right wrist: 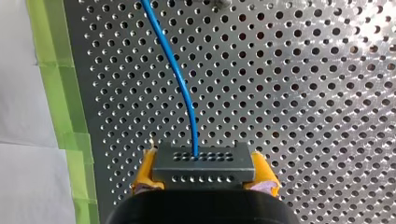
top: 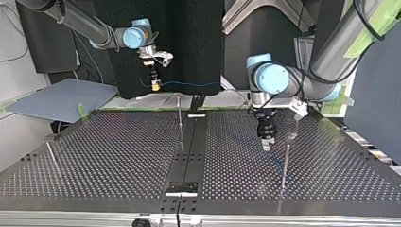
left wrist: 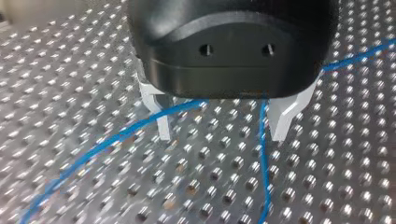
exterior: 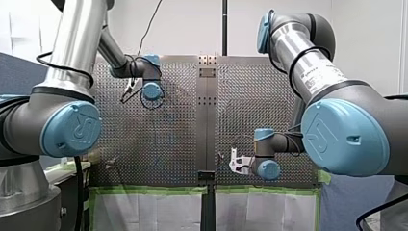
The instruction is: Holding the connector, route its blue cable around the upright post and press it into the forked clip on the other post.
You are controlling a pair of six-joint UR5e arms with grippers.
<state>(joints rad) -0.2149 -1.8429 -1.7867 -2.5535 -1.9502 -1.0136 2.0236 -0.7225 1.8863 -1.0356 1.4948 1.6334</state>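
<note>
- One black perforated connector (right wrist: 204,163), clamped between the yellow-padded jaws of the right gripper (right wrist: 204,173).
- One blue cable (right wrist: 180,79) leaves it.
- Jaws of the left gripper (left wrist: 222,135): apart.
- Three slim metal posts (top: 285,163) on the perforated table (top: 118,156).

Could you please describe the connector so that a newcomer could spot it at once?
Find my right arm, entering at the top view's left; its gripper hangs near the table's far edge. Between the yellow pads sits the connector. It is the only dark block with rows of small holes, and the blue cable leaves its face.
</note>
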